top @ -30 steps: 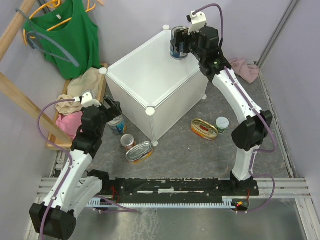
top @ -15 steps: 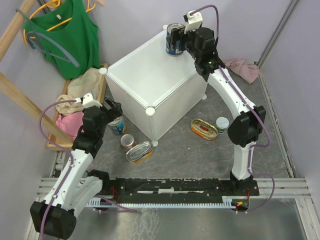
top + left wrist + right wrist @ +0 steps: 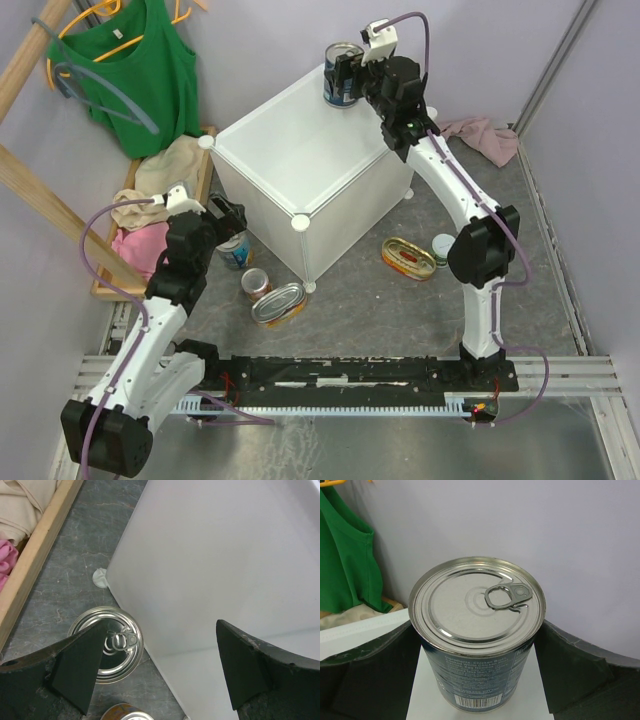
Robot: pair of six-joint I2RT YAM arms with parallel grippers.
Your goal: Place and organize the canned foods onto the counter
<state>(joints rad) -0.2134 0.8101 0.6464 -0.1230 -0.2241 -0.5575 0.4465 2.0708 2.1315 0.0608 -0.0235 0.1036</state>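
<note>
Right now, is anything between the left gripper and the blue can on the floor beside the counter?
Nothing visible lies over the blue can. But the counter stands close beside it, and the open left gripper seems offset toward that wall, so a finger might catch it.

Both arms wore white shells on their long links, the left arm (image 3: 150, 332) and the right arm (image 3: 455, 185) alike, with bulky black housings at the joints. A thin purple cable (image 3: 84, 247) looped from a small white camera box (image 3: 178, 197) at each wrist. The left gripper (image 3: 161, 625) had matte black wedge fingers (image 3: 75, 665), scuffed grey along their edges. A black rail (image 3: 340, 372) joined the bases.
</note>
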